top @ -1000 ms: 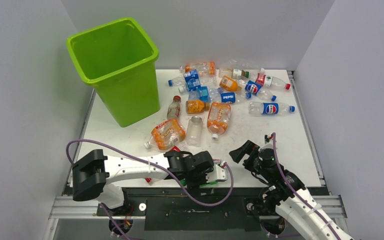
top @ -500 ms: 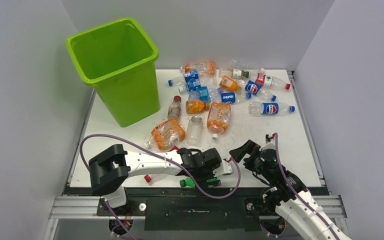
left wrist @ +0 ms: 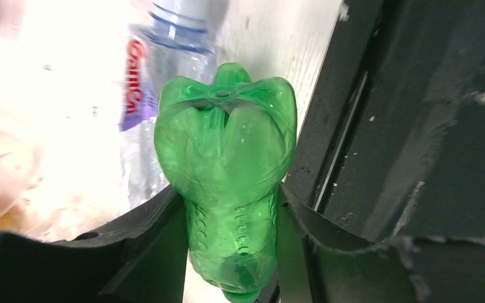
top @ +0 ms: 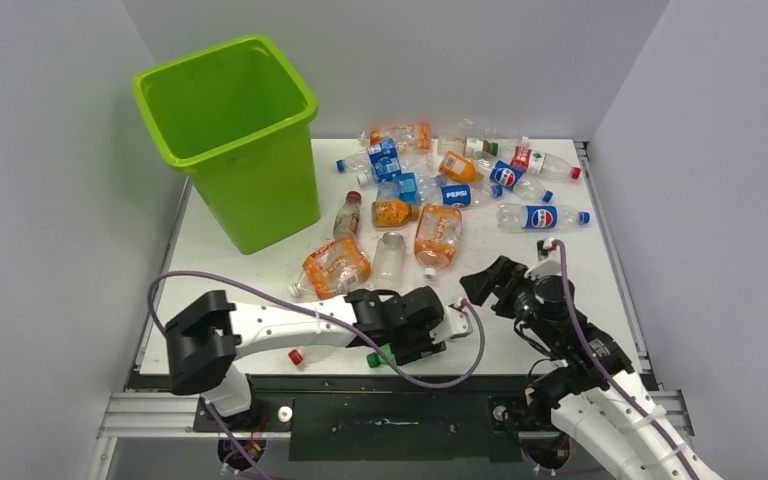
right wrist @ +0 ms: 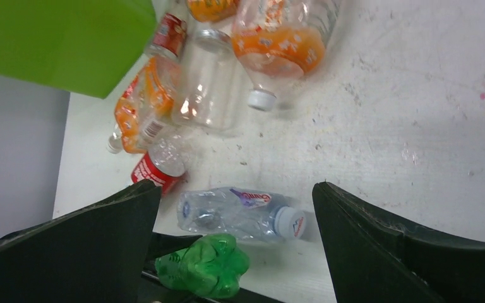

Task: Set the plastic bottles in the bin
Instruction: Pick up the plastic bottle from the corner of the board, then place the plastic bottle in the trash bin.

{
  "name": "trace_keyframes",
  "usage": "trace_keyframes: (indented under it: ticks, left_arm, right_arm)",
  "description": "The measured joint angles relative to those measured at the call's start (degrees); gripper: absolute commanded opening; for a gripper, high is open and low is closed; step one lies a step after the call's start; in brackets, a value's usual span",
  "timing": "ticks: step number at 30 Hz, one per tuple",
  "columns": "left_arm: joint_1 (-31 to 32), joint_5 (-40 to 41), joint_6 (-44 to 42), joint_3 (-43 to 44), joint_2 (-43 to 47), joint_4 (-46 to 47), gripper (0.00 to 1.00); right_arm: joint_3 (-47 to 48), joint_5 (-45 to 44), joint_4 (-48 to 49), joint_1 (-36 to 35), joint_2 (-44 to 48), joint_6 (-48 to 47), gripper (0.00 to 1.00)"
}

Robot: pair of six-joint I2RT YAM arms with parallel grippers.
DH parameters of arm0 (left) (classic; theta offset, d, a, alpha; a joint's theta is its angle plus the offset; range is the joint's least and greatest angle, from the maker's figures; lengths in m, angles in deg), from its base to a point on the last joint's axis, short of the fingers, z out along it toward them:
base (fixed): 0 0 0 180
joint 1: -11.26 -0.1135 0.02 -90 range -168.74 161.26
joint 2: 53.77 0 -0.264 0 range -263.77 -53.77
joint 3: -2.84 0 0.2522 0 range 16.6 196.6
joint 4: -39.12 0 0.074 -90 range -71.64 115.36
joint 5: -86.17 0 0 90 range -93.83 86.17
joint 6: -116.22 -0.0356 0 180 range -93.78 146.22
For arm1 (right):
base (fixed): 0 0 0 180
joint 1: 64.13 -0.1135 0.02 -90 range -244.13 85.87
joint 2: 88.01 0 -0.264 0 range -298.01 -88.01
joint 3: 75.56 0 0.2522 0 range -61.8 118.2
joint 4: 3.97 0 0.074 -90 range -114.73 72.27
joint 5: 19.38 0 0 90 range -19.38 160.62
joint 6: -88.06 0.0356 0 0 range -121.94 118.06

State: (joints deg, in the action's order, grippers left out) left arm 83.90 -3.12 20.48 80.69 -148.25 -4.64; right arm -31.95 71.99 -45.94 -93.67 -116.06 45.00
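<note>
Where lettering is legible, blue predominates: the Pepsi bottle [top: 542,217] at the right of the heap carries the round emblem, and the second Pepsi bottle [top: 457,195] nearer the middle shows PEPSI in white capitals. On the orange-labelled bottle [top: 437,235], which lies on its side closer to the arms, the print cannot be read. The clear water bottle [left wrist: 142,95] bears a purple label with red lettering beginning "Gan"; the remainder is hidden.

The bin [top: 225,140] stands upright at the far left of the bench [top: 500,245], just left of the heap.

The left arm reaches low from its base along the near edge of the bench. The left gripper [top: 415,345] is clenched on the green bottle [left wrist: 227,164], one finger against each flank, with the bottle's lobed base pointing away from the wrist. This bottle sits at the near bench edge, beside the dark frame rail and the water bottle.

The right arm is raised over the near right of the bench. The right gripper [top: 490,285] points toward the heap, its jaws spread wide with nothing between them.
</note>
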Motion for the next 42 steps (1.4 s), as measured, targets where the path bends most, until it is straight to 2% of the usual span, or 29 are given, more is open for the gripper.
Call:
trace_keyframes:
  ticks: [3,6,8,10,13,16,23,28,33,42]
  left_arm:
    - [-0.02,0.72,1.31,0.52,5.97,0.2,0.14]
    - [-0.31,1.77,3.34,1.22,15.56,2.97,0.12]
    - [-0.96,2.03,5.66,1.18,21.94,7.39,0.05]
    - [-2.67,1.95,9.2,-0.59,28.59,15.28,0.0]
    - [-6.43,1.7,16.76,-8.87,39.23,32.28,0.0]
    - [-9.22,2.43,25.2,-18.08,45.88,48.33,0.0]
    - [-16.72,3.67,43.69,-22.71,45.68,65.75,0.0]
    - [-21.75,4.83,55.58,-25.09,44.13,74.47,0.0]
    - [-23.06,5.03,61.88,-25.9,41.9,79.49,0.0]
    - [-23.61,5.51,65.05,-26.88,41.03,81.72,0.0]
  right_arm:
    - [5.6,0.07,-0.59,0.0,-0.92,-3.15,0.94]
    - [11.93,0.46,-0.02,0.0,-1.97,-7.17,0.94]
    - [13.92,0.85,1.66,0.0,-1.88,-9.22,0.94]
    - [14.19,1.18,4.33,0.0,-1.05,-11.21,0.94]
    - [12.59,1.64,7.69,0.0,1.16,-12.59,0.94]
    - [10.69,4.52,11.37,0.0,2.99,-13.0,0.95]
    - [5.03,15.3,26.49,0.0,2.4,-8.66,0.96]
    - [4.35,21.14,38.73,-0.07,-2.4,-3.15,0.98]
    - [4.37,22.67,47.17,-2.91,-8.5,-0.02,0.97]
    - [6.49,19.56,52.02,-15.98,-16.52,-1.7,0.87]
